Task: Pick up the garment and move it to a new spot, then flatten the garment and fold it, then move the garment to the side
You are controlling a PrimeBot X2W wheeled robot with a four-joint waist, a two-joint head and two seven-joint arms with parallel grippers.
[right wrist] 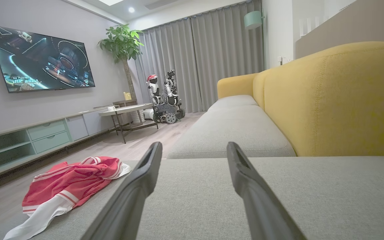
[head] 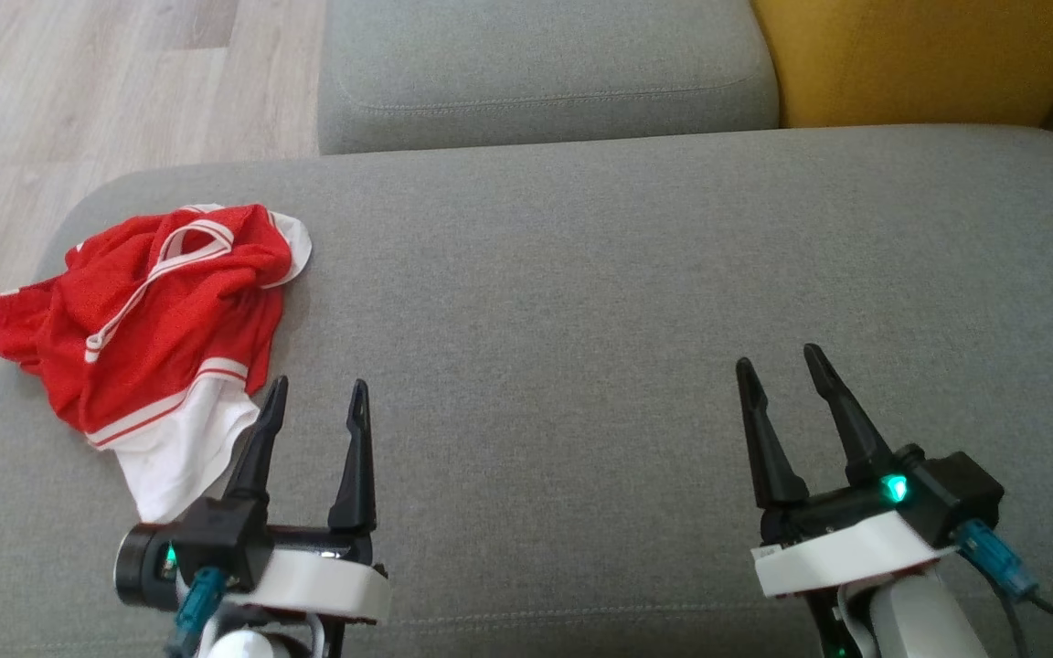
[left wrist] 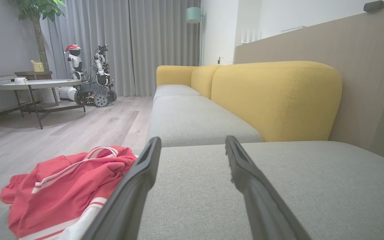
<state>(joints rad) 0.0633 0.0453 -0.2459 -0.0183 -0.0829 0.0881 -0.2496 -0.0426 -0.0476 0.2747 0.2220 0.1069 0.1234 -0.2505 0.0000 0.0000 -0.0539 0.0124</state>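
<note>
The pick-up looks not yet begun: left hand (head: 319, 384) and right hand (head: 777, 358) hang wide open and empty, so next comes a reach to the crumpled garment (head: 147, 311) (just beside the left one).

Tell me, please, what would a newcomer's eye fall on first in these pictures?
The crumpled red and white garment catches the eye first, at the left end of the grey sofa seat. Next, the left fingers stand open and empty close beside the garment, and the right fingers stand open over bare cushion. The yellow backrest stands out at the far right.
</note>
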